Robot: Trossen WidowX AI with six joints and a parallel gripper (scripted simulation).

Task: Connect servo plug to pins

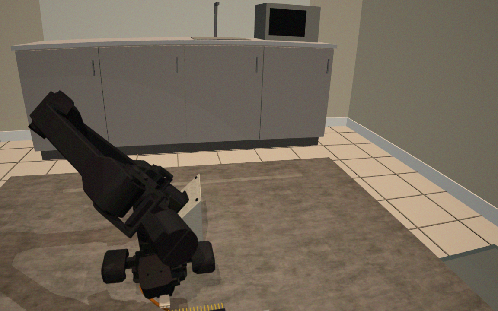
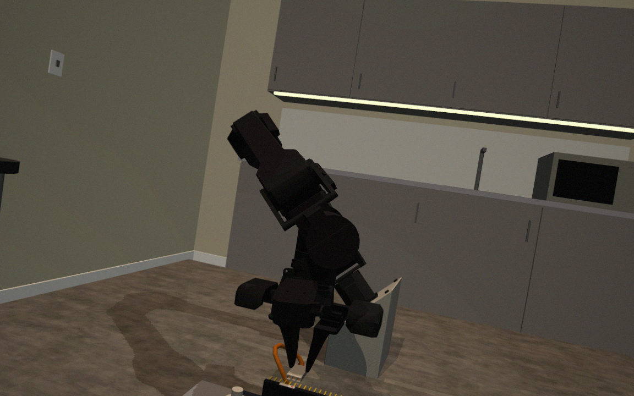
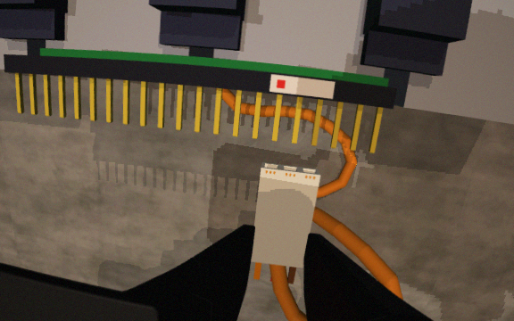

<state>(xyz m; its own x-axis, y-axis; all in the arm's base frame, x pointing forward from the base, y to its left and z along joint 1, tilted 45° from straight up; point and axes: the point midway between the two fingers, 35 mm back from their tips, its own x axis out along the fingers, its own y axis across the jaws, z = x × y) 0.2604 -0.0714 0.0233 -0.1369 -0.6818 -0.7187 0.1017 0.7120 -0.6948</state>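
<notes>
The white plug [image 1: 164,299] [image 2: 295,371] [image 3: 284,214] is held between the black fingertips. My gripper [image 2: 299,368] [image 3: 279,241] is shut on it. In the wrist view, the plug's holes face the row of gold pins [image 3: 179,107], with a visible gap before the tips. The plug is nearly parallel to the pins. The white band [image 3: 315,88] has its red dot [image 3: 280,84] at the left end. The orange wire stub [image 3: 257,271] is also on the left, the brown one on the right. The holes appear roughly opposite the marked pins, slightly left. Their relative height is unclear.
Several dark servos [image 3: 201,27] stand behind the green-edged black strip [image 3: 105,69]. The thick orange lead [image 3: 360,245] loops right of the plug and passes beneath the pins. A grey wedge-shaped stand [image 1: 193,216] [image 2: 383,334] stands behind the gripper on the brown table [image 1: 301,232].
</notes>
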